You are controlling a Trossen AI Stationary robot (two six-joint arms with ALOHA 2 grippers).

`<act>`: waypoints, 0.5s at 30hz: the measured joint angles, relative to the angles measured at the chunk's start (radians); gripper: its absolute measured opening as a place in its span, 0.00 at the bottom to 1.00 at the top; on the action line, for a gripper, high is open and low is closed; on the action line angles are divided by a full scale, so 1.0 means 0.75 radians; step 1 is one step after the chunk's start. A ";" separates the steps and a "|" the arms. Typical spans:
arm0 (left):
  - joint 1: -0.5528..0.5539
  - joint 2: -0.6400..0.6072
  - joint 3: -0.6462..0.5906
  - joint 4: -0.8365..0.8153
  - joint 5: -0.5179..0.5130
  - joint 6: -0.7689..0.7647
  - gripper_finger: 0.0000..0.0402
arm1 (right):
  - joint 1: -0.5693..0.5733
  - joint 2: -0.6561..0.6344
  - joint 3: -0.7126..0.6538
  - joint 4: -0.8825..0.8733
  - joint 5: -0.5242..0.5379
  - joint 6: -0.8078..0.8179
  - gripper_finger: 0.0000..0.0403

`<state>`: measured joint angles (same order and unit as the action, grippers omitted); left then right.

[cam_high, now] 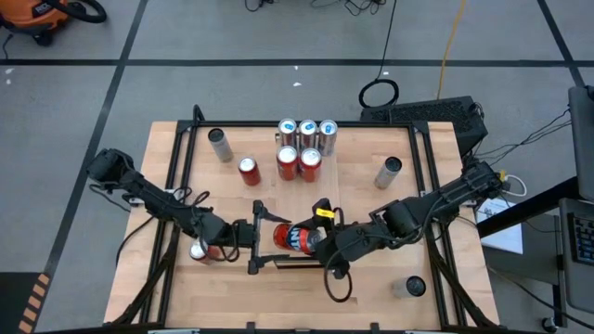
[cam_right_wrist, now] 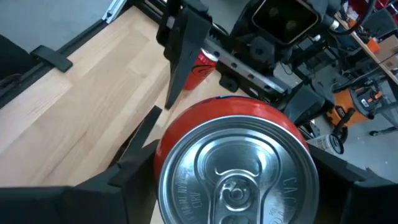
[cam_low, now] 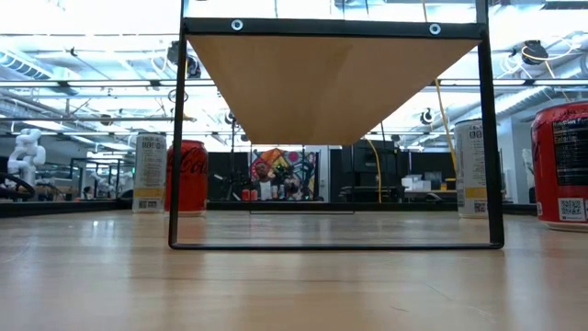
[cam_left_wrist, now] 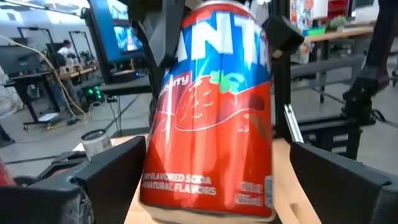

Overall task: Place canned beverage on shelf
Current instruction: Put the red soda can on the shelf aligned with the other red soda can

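Note:
A red and blue Fanta can (cam_high: 295,238) is at the near end of the shelf (cam_high: 303,197), a pale wood panel in a black frame that the low view shows from below (cam_low: 331,83). My right gripper (cam_high: 321,243) is shut on the can's top end. My left gripper (cam_high: 257,237) is open. Its fingers (cam_left_wrist: 112,177) stand on either side of the can's lower half without holding it. In the left wrist view the can (cam_left_wrist: 208,124) leans far over, with its bottom down at the pale wood. My right gripper pinches the can's side wall just below the top rim (cam_right_wrist: 163,148) between its two fingers (cam_right_wrist: 124,177). It comes from the table's right, slanting down over the lid (cam_right_wrist: 233,177). The can is tipped far over. I cannot tell whether its bottom rests on the shelf.
Three silver-topped cans (cam_high: 306,132) and two red cans (cam_high: 299,163) stand at the shelf's far end. On the table stand a silver can (cam_high: 220,145), a red can (cam_high: 248,171), a can on the right (cam_high: 390,172), one by my left arm (cam_high: 199,250) and one near right (cam_high: 409,287).

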<state>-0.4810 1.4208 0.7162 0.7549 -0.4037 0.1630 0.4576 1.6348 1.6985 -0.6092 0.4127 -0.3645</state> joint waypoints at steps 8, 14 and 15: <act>0.001 0.001 0.000 -0.059 -0.033 -0.001 1.00 | -0.011 0.014 -0.002 0.032 -0.004 -0.020 0.69; 0.001 0.001 0.000 -0.090 -0.082 0.001 0.96 | -0.013 0.014 -0.002 0.057 -0.030 -0.020 0.69; 0.001 0.001 0.000 -0.090 -0.083 0.001 0.95 | -0.013 0.014 -0.002 0.053 -0.031 -0.020 0.69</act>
<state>-0.4801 1.4212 0.7162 0.6872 -0.4662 0.1638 0.4480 1.6455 1.6970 -0.5695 0.3894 -0.3797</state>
